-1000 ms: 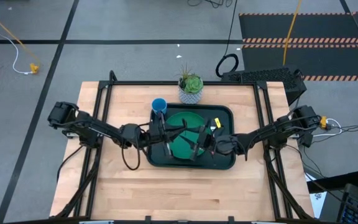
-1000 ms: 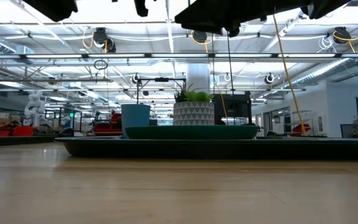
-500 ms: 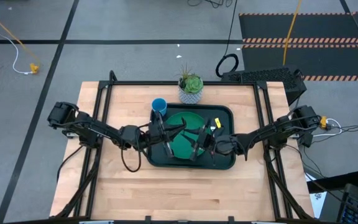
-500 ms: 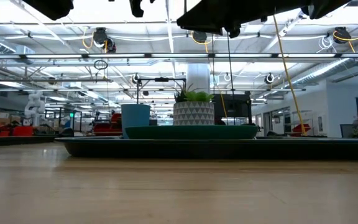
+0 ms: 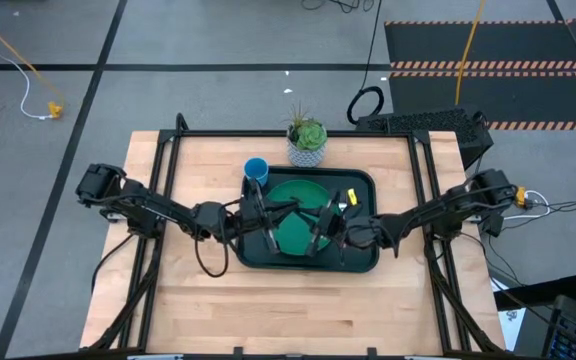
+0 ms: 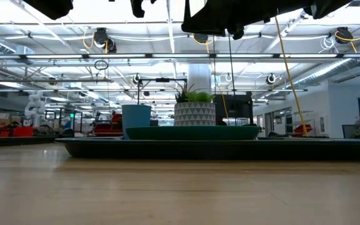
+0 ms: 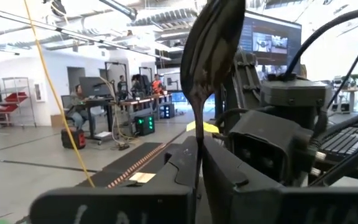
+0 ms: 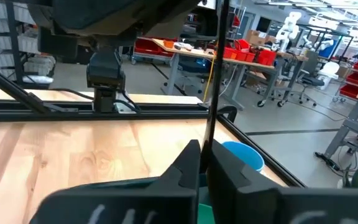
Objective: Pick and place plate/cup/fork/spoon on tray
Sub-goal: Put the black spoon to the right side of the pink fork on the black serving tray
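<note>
both grippers (image 5: 293, 222) pinch spoon (image 7: 209, 56) above tray (image 5: 368, 262)

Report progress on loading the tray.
Done: the bright green round plastic plate lies on the dark rectangular tray. In hand: the left gripper has its fingers shut on the dark metal spoon; the right gripper is shut on a thin dark shaft, fork or not I cannot tell. Also done: the small blue plastic cup stands on the tray.

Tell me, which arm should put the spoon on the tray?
Probably left: the left gripper pinches the spoon above the tray. The right gripper pinches a thin rod.
</note>
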Robot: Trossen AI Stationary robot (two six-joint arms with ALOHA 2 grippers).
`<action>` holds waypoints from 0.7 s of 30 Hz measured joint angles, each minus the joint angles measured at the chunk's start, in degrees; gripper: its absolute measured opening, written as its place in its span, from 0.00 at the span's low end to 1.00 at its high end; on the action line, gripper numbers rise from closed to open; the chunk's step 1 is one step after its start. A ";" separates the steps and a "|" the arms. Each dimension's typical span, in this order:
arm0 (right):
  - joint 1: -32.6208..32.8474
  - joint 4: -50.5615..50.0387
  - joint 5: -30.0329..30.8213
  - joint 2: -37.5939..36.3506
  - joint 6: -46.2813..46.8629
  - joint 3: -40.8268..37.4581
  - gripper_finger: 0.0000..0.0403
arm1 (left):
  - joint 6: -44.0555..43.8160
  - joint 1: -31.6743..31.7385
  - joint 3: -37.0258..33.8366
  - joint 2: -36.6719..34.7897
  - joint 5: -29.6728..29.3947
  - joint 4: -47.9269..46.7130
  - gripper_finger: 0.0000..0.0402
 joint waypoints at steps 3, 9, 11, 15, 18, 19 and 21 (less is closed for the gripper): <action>0.07 -2.28 -0.03 -1.45 0.03 -0.01 0.00 | -0.93 -0.04 0.00 -0.04 0.17 -0.39 0.09; 0.20 -11.04 -0.90 -6.57 2.90 0.00 0.00 | -1.10 0.01 0.00 -0.02 -0.04 -2.09 0.24; 0.22 -14.38 -1.75 -8.68 3.86 0.00 0.00 | -1.18 0.00 0.00 -0.02 -0.02 -2.20 0.28; 0.21 -20.67 -7.84 -13.05 6.93 0.02 0.00 | -1.61 0.04 0.00 -0.02 2.59 -3.84 0.33; 0.22 -23.97 -11.80 -15.93 8.63 0.02 0.00 | -2.12 0.04 0.00 -0.02 5.13 -4.20 0.35; 0.22 -24.68 -13.31 -16.85 8.86 -0.03 0.00 | -2.65 0.11 0.00 -0.02 6.09 -4.22 0.35; 0.07 -24.50 -16.49 -18.22 10.05 -0.64 0.00 | -3.88 0.47 0.00 -0.02 9.16 -4.26 0.35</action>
